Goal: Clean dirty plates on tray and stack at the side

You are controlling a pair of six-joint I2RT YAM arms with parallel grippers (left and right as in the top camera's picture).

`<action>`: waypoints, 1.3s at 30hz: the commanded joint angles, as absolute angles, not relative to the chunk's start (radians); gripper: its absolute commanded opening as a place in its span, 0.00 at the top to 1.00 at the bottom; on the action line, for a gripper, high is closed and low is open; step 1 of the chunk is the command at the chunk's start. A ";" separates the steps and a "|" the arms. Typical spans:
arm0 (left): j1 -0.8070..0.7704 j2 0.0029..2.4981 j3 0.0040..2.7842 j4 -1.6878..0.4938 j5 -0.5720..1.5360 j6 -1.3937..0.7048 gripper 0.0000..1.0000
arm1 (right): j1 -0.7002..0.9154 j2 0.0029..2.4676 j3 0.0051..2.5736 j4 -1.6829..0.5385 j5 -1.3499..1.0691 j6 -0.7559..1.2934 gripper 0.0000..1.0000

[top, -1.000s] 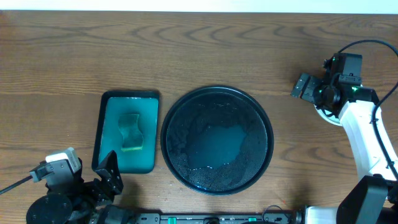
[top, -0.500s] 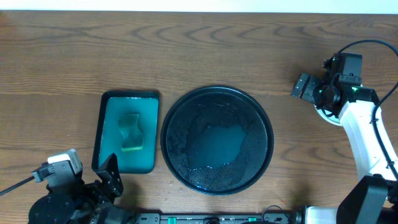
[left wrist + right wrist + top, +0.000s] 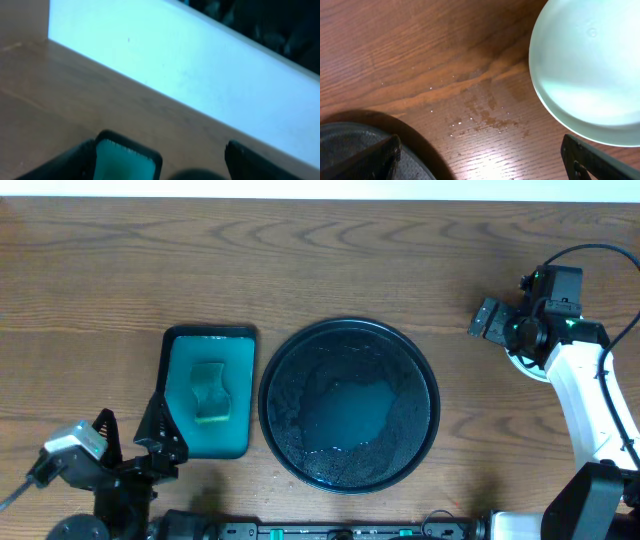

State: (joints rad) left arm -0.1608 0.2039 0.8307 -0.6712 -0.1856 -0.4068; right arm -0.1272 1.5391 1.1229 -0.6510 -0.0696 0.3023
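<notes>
The round black tray lies mid-table, wet and glossy, with no plate on it. A white plate rests on the wood to its right; from overhead only a sliver of the plates shows under my right arm. Above that spot, just off the plate's edge, my right gripper hangs open and holds nothing. The right wrist view has the tray's rim at the lower left. At the table's front left my left gripper is open and empty, facing the near end of the green tray.
A small rectangular dark-green tray left of the black tray holds a green sponge. Water drops spot the wood between the black tray and the plate. A pale wall runs along the table's far edge.
My left arm has swung, so its gripper has shifted left and now points up toward the green tray's near end. The right arm has stayed still.
</notes>
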 commanded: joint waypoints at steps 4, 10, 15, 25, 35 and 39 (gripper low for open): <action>-0.052 0.051 0.595 -0.426 -0.075 -0.405 0.18 | -0.125 1.528 1.125 -0.651 -0.057 0.290 0.01; -0.034 0.002 0.433 -0.230 -0.033 -0.416 0.18 | -0.125 1.528 1.125 -0.651 -0.057 0.290 0.01; -0.033 0.002 0.306 -0.066 -0.033 -0.446 0.18 | -0.125 1.528 1.125 -0.651 -0.057 0.290 0.01; -0.029 0.002 0.083 0.210 -0.033 -0.548 0.18 | -0.125 1.528 1.125 -0.651 -0.057 0.290 0.01; 0.008 0.001 0.003 0.224 -0.028 -0.583 0.18 | -0.125 1.528 1.125 -0.651 -0.057 0.290 0.01; 0.008 0.001 0.004 0.138 -0.026 -0.585 0.18 | -0.125 1.528 1.125 -0.651 -0.057 0.290 0.01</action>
State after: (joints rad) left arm 0.0021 0.0101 0.0093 0.1570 -0.0319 -0.5766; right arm -0.1268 1.5391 1.1229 -0.6506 -0.0666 0.3023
